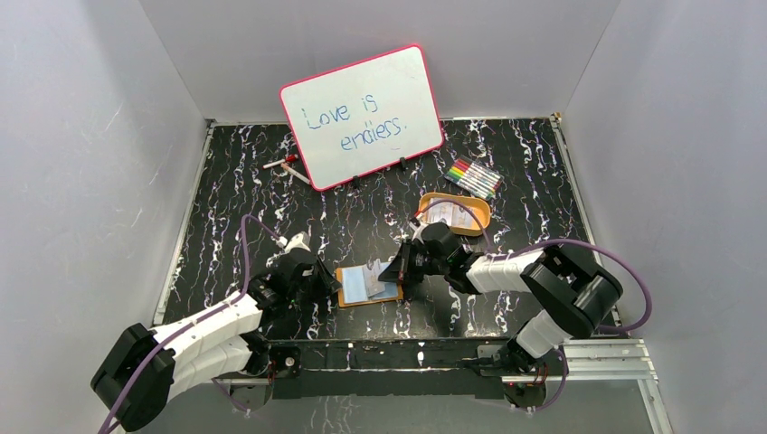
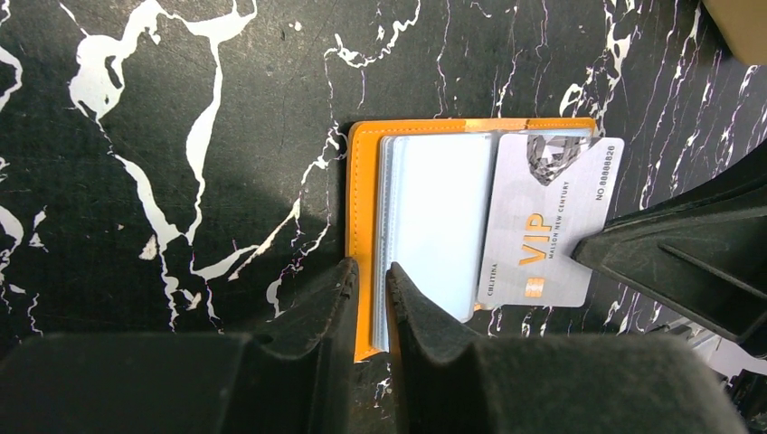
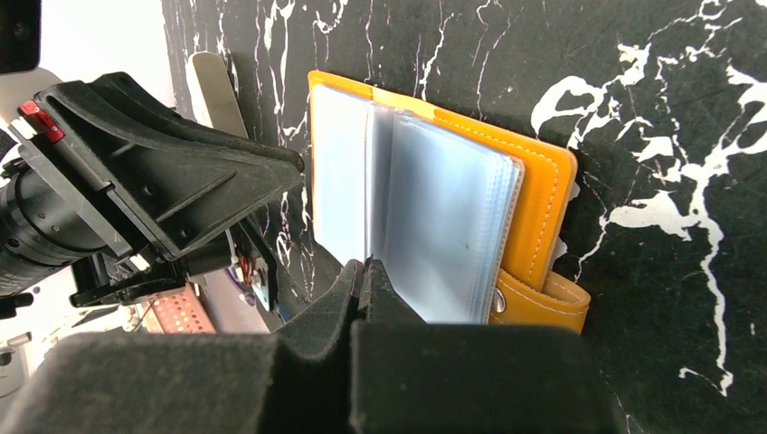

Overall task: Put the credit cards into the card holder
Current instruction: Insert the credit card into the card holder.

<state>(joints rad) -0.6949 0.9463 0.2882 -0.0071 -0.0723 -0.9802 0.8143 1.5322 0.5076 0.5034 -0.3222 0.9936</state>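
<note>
1. The card holder (image 2: 362, 199) lies open on the black marbled table (image 2: 136, 298) between the two arms, with its clear sleeves (image 2: 439, 217) facing up.
2. Left gripper (image 2: 371, 268): the jaws are nearly together and straddle the orange cover's near edge. This looks like a pinch, probably to pin the holder so it cannot slide.
3. Right gripper (image 3: 364, 267): clamped on the outer edge of a silver VIP credit card (image 2: 547, 226). It holds the card tilted over the sleeves' open side, lined up with a pocket. I cannot tell whether the leading edge has entered.
4. The orange tray (image 1: 479, 217) sits just beyond the right gripper and is likely the card supply.
</note>
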